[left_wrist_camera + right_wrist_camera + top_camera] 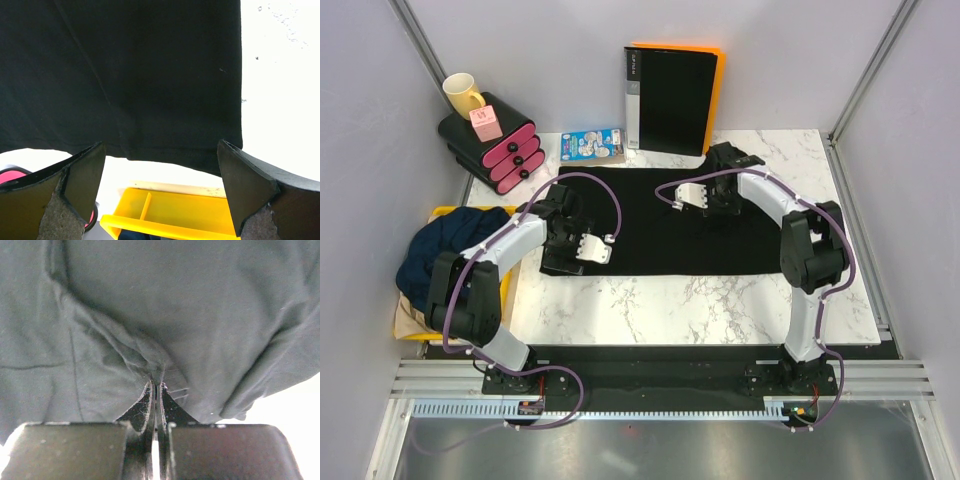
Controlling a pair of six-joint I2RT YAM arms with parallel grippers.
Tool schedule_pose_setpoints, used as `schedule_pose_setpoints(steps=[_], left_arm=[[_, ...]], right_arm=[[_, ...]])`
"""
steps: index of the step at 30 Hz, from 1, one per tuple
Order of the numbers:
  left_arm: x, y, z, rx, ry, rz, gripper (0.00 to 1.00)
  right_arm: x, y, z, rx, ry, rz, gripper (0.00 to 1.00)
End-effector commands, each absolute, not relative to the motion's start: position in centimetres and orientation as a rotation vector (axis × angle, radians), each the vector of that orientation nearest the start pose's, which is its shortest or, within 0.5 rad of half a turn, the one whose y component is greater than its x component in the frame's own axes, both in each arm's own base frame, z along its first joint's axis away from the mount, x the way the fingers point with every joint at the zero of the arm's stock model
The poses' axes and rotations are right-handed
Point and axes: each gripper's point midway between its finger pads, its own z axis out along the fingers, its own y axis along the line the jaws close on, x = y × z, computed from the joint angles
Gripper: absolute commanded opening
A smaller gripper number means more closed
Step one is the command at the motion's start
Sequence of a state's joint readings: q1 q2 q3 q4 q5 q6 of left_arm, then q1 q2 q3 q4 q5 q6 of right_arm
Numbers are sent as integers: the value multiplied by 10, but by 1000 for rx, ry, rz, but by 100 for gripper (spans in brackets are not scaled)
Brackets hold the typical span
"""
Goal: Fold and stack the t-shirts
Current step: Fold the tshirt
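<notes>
- Left gripper (162, 155): jaws spread wide and empty. The hem of the black t-shirt (650, 235) lies just ahead of the tips.
- Right gripper (156, 390): jaws pressed together, with a raised fold of the black t-shirt pinched at the tips.
- Black t-shirt: we record it spread flat on the marble table (720, 300), under both sets of jaws.
- Navy t-shirt (450, 245): heaped in the yellow tray (170, 212), outside the left jaws.
</notes>
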State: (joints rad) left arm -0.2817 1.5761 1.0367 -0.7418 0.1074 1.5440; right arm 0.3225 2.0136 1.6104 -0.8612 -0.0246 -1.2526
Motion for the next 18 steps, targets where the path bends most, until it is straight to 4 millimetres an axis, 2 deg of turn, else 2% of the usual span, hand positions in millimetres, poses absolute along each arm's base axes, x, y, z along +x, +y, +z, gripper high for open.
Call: schedule_pose_setpoints(steps=[1,6,9,16,18], left_arm=[[327,-77,60,-2727,-2116,-105,99],[327,-80,57,-2728,-2113,-93,99],[327,-83,57,-2735,-2111,-86,99],[325,-83,53,-2729,-2110,-74,99],[325,-83,51,-2727,-2109,-71,99]], right_arm=[[447,127,77,-2005,1921,-221,0],[458,150,85,-2006,1824,-259,0],[459,167,80,-2022,1786,-256,0],[463,179,68,-2009,1780,-310,1],[465,176,66,-1991,1808,-350,31]])
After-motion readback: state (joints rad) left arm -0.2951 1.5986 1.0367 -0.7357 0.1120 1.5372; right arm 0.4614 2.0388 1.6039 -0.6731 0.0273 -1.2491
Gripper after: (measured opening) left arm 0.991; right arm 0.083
